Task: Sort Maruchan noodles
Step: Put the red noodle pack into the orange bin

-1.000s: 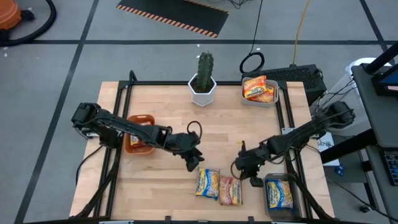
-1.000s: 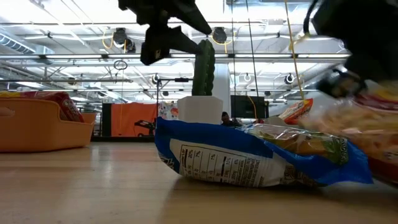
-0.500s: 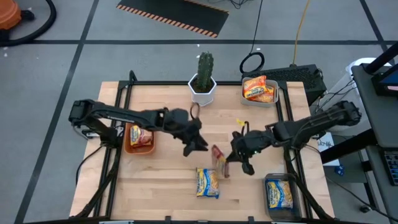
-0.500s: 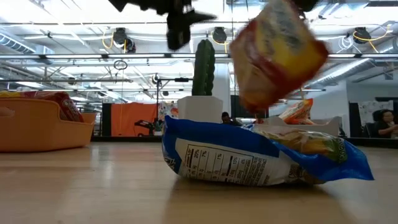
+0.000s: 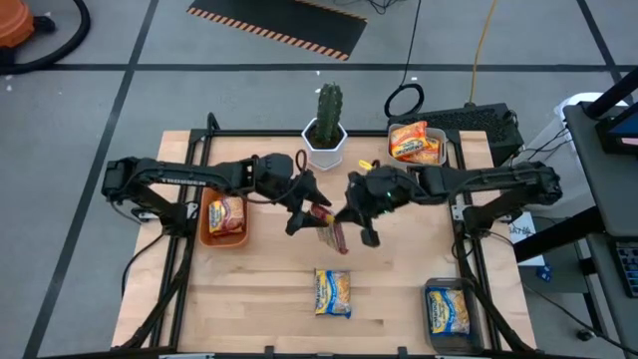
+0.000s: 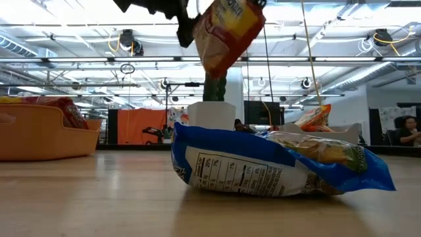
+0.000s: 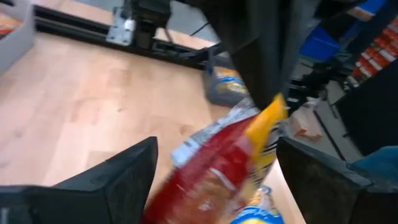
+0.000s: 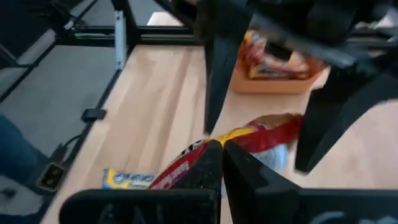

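Observation:
A red noodle packet (image 5: pixel 334 233) hangs above the middle of the table, with my right gripper (image 5: pixel 345 217) shut on it. My left gripper (image 5: pixel 308 212) is open beside it. Its two fingers (image 7: pixel 118 177) stand on either side of the red packet (image 7: pixel 214 174); whether they touch it I cannot tell. A blue noodle packet (image 5: pixel 333 292) lies flat on the table near the front edge. In the low view the red packet (image 6: pixel 227 29) hangs high above the blue one (image 6: pixel 276 164). My right gripper pinches the red packet by its yellow-edged upper end (image 8: pixel 231 138) between its two shut fingers (image 7: pixel 261 62), which reach it at a slant from the right. The packet hangs tilted below the fingers, clear of the table.
An orange bin (image 5: pixel 223 216) at the left holds a red packet. A grey bin (image 5: pixel 416 146) at the far right holds orange packets, and a clear bin (image 5: pixel 448 310) at the near right holds a blue one. A potted cactus (image 5: pixel 326 126) stands at the far middle.
My right gripper has lifted the red packet from beside the blue packet near the front edge and carried it up, toward the far edge and left, to the table's middle. My left gripper has moved toward the far edge and now brackets the hanging packet.

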Robot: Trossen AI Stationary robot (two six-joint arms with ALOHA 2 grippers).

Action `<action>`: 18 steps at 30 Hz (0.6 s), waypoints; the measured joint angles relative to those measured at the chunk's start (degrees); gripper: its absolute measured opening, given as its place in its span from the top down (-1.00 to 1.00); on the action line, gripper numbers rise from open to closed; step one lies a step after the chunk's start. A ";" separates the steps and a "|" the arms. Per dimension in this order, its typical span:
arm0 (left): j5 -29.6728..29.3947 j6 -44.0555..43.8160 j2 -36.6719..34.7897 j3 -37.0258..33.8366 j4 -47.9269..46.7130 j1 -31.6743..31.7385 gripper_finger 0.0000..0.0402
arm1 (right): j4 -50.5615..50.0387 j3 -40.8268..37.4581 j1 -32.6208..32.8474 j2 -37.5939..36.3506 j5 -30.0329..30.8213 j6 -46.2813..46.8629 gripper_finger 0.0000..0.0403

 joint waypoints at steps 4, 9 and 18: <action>0.60 2.91 0.00 0.00 -0.70 1.26 -0.65 | -0.49 3.04 -1.82 2.20 -0.09 -5.04 1.00; 4.69 5.01 0.00 -0.02 -2.26 2.55 -0.59 | 0.30 3.77 -3.77 2.75 -1.70 -9.08 1.00; 2.89 4.36 0.00 -0.02 -4.28 5.52 -0.25 | -0.52 3.77 -8.71 2.78 -7.74 -15.36 1.00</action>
